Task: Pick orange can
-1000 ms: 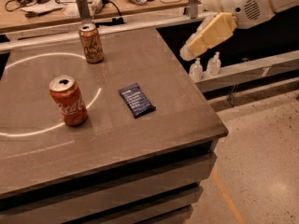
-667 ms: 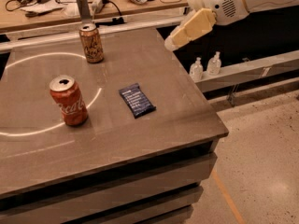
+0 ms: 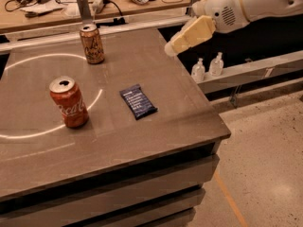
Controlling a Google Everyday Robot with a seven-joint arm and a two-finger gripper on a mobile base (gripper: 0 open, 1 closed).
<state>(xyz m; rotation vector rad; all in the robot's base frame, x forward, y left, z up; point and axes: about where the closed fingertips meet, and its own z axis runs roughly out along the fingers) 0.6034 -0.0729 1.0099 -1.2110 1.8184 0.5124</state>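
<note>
The orange can (image 3: pixel 92 44) stands upright at the far side of the grey table (image 3: pixel 118 141); it has a dull copper body with dark script and a silver top. My gripper (image 3: pixel 171 48) hangs above the table's far right part, to the right of the orange can and apart from it. Its cream-coloured fingers (image 3: pixel 189 34) point down and to the left, and nothing shows between them.
A red Coca-Cola can (image 3: pixel 69 102) stands at the left of the table. A dark blue snack bar (image 3: pixel 138 101) lies in the middle. Two small clear bottles (image 3: pixel 207 66) stand on a ledge to the right. A cluttered workbench (image 3: pixel 52 8) runs behind.
My gripper has moved left and slightly down, from beyond the table's right edge to over its far right part, closer to the orange can.
</note>
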